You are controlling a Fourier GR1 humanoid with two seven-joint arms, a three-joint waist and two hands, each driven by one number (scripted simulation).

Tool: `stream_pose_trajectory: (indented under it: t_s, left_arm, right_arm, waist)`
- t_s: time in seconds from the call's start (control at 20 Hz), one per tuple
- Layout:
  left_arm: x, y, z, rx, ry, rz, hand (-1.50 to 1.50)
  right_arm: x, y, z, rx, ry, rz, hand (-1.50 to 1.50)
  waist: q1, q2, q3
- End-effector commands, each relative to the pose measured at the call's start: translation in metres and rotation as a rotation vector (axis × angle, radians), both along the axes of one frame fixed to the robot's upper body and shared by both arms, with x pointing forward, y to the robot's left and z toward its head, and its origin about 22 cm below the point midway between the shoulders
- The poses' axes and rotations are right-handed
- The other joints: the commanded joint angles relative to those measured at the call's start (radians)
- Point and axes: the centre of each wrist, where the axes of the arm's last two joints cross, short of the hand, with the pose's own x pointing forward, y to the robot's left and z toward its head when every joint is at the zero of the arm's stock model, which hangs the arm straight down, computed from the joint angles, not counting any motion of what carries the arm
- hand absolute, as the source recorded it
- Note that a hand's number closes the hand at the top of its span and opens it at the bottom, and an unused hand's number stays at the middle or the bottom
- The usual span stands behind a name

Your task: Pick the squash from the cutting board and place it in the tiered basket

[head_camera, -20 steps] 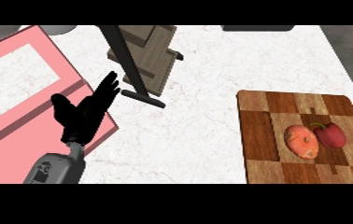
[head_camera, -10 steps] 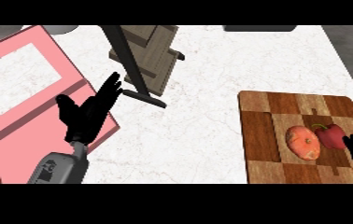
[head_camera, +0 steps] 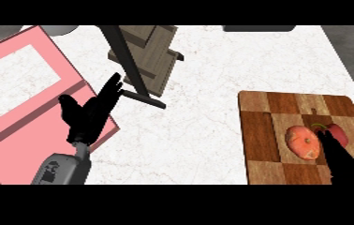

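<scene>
Head view: right robot hand (head_camera: pixel 337 159) reaches squash (head_camera: pixel 304 142); no writing legible.

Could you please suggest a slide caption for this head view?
Right hand reaches over checkered wooden cutting board toward round orange squash; open left hand rests beside wooden tiered basket.

- One wooden cutting board (head_camera: pixel 266 139).
- One orange squash (head_camera: pixel 303 142) on the cutting board.
- One red fruit (head_camera: pixel 337 133) beside the squash on the cutting board.
- One tiered basket (head_camera: pixel 149 55), well left of the cutting board.
- Two black hands: left hand (head_camera: pixel 90 114), right hand (head_camera: pixel 336 156).
</scene>
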Motion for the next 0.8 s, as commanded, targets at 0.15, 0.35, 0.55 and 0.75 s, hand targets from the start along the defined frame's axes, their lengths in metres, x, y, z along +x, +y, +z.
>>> stream_pose_trajectory:
  t_s: [0.15,0.35,0.55,0.75]
  left_arm:
    - [-0.007,0.009,0.000,-0.017,-0.017,0.006,0.00]
    - [0.004,0.006,-0.007,-0.034,-0.016,0.007,0.00]
    - [0.010,0.005,0.001,0.000,-0.003,-0.004,0.00]
    - [0.007,0.003,0.001,0.015,-0.010,-0.010,0.00]
  right_arm:
    - [-0.002,-0.002,-0.012,-0.022,-0.026,-0.049,-1.50]
    - [0.004,-0.031,-0.023,-0.030,-0.045,-0.054,-1.50]
    - [0.018,-0.043,-0.023,-0.020,-0.044,-0.059,-1.50]
    - [0.010,-0.018,-0.033,-0.008,-0.071,-0.043,-1.50]
  waist:
    - [-0.003,0.000,0.000]
    - [-0.006,0.000,0.000]
    - [-0.002,0.000,0.000]
    - [-0.003,0.000,0.000]
